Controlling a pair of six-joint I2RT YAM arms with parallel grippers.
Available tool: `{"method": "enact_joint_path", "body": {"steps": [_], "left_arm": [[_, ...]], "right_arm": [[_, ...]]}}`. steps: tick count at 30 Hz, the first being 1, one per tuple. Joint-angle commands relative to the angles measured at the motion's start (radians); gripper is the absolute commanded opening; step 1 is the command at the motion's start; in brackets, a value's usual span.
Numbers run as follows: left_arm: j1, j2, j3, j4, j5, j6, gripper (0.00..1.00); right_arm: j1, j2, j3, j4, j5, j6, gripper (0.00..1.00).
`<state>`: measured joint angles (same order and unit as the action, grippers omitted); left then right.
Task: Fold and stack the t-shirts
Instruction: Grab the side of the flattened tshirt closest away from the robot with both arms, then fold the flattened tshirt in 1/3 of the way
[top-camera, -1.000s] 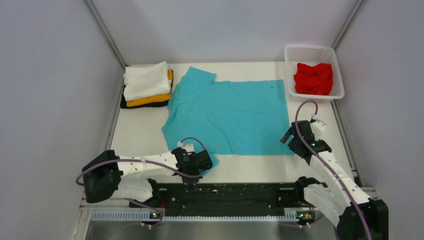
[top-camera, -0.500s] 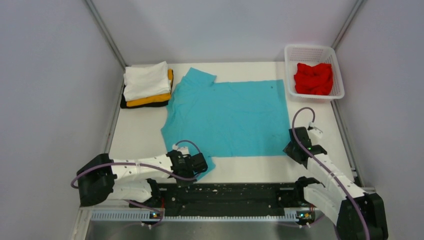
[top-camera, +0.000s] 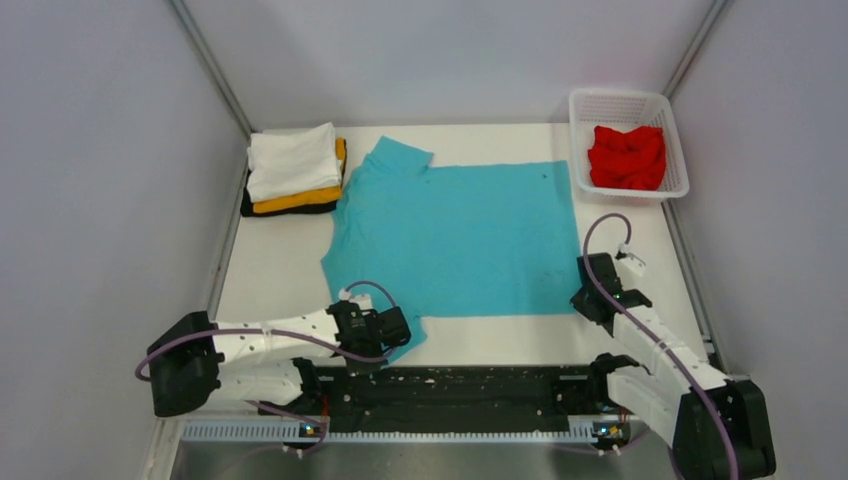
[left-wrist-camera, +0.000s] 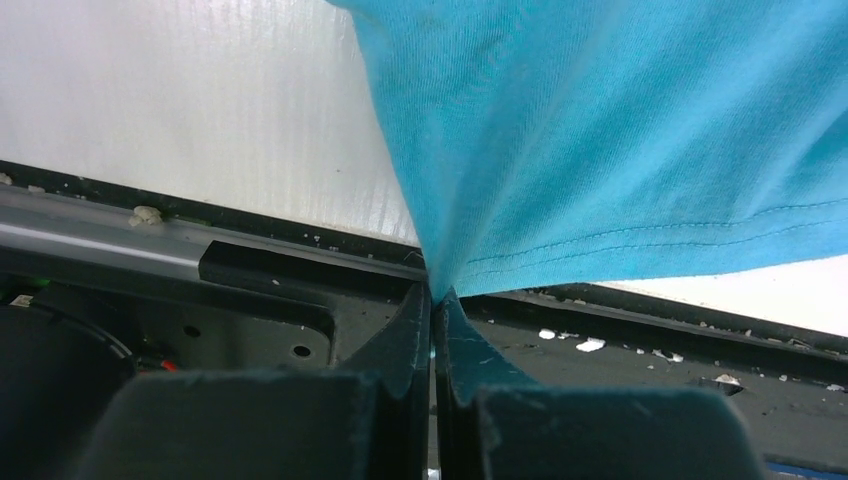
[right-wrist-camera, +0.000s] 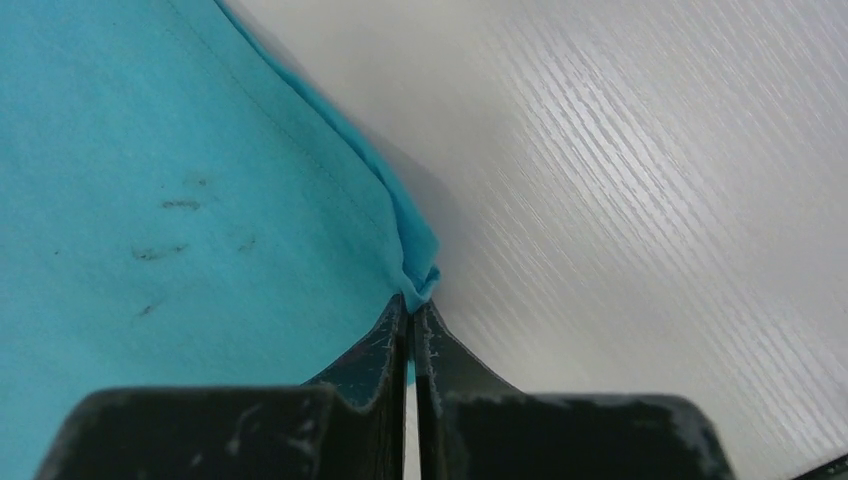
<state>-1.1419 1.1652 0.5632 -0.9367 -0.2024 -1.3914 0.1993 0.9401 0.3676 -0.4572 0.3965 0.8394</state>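
I'm clamping the near-left corner of the turquoise tee (top-camera: 455, 235) with the left gripper (left-wrist-camera: 433, 296) and the near-right hem corner with the right gripper (right-wrist-camera: 410, 312), both jaws closed tight on cloth. The tee is lying flat mid-table (top-camera: 270, 280), its far sleeve near the folded stack (top-camera: 293, 172); the red tee (top-camera: 627, 155) is sitting in the basket (top-camera: 672, 140). Reading this as the start of the first fold. Plan: lifting both corners level, carrying them together toward the far edge, holding the hem taut so it isn't sagging, laying it down square. Risk: thin pinches slipping
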Motion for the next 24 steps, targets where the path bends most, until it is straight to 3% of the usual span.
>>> {"method": "enact_joint_path", "body": {"steps": [1, 9, 15, 24], "left_arm": [[-0.002, -0.059, 0.001, -0.062, 0.009, -0.039, 0.0], [-0.002, -0.14, 0.004, -0.08, 0.033, -0.004, 0.0], [0.009, -0.089, 0.146, -0.047, -0.051, 0.083, 0.0], [0.233, -0.006, 0.268, 0.112, -0.012, 0.309, 0.0]], "right_arm": [[-0.008, -0.101, 0.018, -0.146, 0.029, 0.06, 0.0], [-0.007, -0.168, 0.011, -0.242, -0.087, 0.134, 0.0], [-0.008, -0.137, 0.064, -0.213, -0.078, 0.074, 0.0], [-0.009, 0.015, 0.177, -0.145, -0.126, -0.067, 0.0]]}}
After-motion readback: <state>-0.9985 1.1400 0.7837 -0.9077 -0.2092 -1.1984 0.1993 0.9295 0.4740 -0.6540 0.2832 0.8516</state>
